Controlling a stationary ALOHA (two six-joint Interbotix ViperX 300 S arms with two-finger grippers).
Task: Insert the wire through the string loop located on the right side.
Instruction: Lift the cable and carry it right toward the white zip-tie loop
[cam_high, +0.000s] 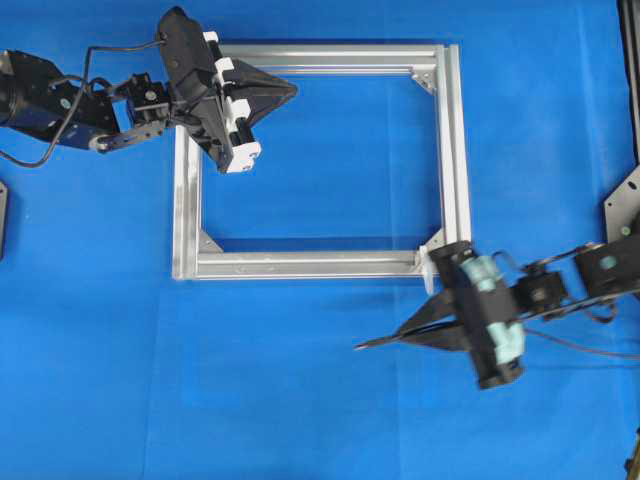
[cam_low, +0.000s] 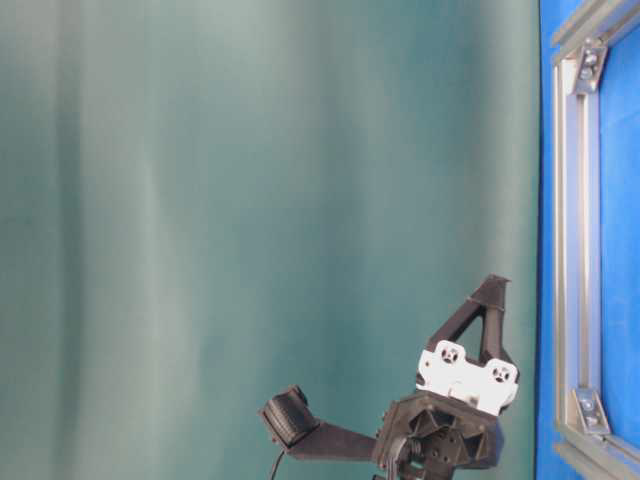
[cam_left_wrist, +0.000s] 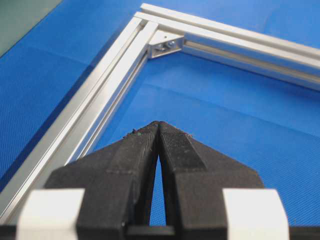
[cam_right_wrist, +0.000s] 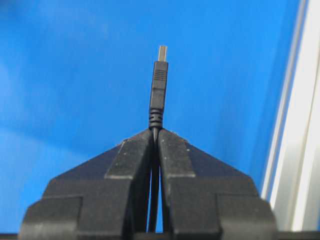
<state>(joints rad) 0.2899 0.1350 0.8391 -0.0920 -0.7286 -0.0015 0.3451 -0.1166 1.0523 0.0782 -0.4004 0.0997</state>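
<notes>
Bright, even light floods the blue cloth surface (cam_high: 300, 400), shadows soft beneath the silver aluminium rectangular frame (cam_high: 452, 150). Glare whitens the frame's bars. Right wrist view: black plug-tipped wire (cam_right_wrist: 158, 85) sharp, background blurred. The table-level view looks hazy.

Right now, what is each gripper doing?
Left gripper: closed, holding nothing, over the frame.
Right gripper: closed on the wire, plug tip sticking out ahead.

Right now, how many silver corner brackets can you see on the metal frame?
4 show: one inside the top left corner, one inside the top right corner, one inside the bottom left corner, one inside the bottom right corner. The left gripper covers the top left corner in the overhead view, but the table-level view shows its bracket.
</notes>
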